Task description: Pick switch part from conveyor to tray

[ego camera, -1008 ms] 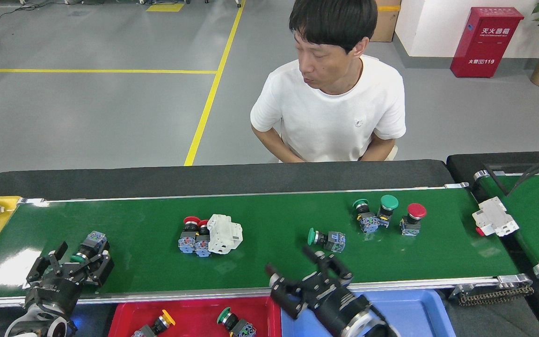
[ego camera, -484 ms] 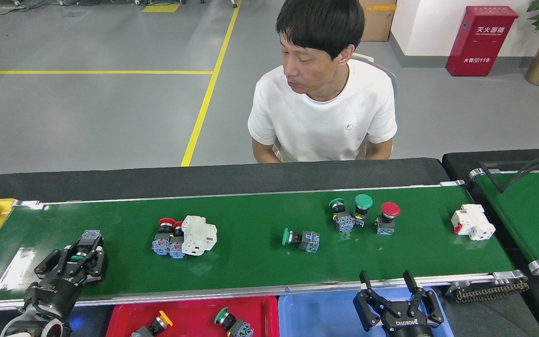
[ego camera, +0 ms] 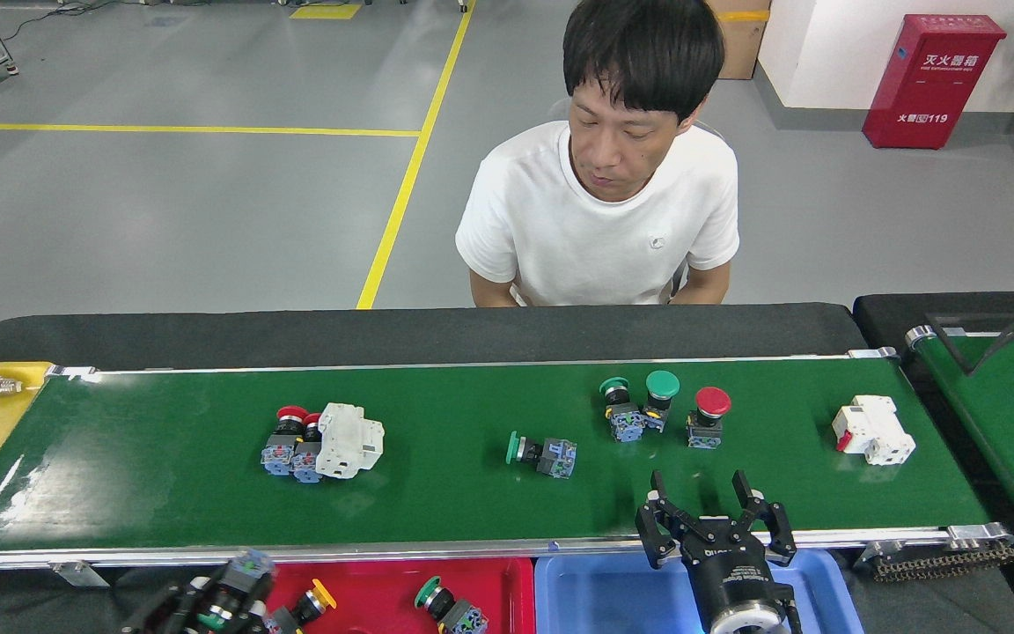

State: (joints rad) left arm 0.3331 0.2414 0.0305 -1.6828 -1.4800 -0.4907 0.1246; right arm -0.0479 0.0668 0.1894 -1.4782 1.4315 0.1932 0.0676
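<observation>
The left gripper [ego camera: 224, 600], clamped on a switch part [ego camera: 243, 572], has moved off the conveyor [ego camera: 164, 458] to the red tray [ego camera: 507, 586], while the right gripper [ego camera: 706, 506], fingers apart, has lowered over the belt's near edge, grey floor [ego camera: 164, 220] beyond.

Left claw [ego camera: 224, 599]: mine, low over the red tray [ego camera: 507, 594], closed around a switch part [ego camera: 243, 568].
Right claw [ego camera: 708, 511]: fingers spread, at the conveyor's [ego camera: 164, 458] near rail, above the blue bin [ego camera: 604, 599].
Tray: I see a yellow-capped switch [ego camera: 313, 603] and a green-capped switch [ego camera: 445, 606] inside.
Belt: red-capped pair [ego camera: 289, 436] touching a white breaker [ego camera: 349, 440]; another white breaker [ego camera: 872, 429] far right.
Person [ego camera: 604, 202]: seated behind the belt.
</observation>
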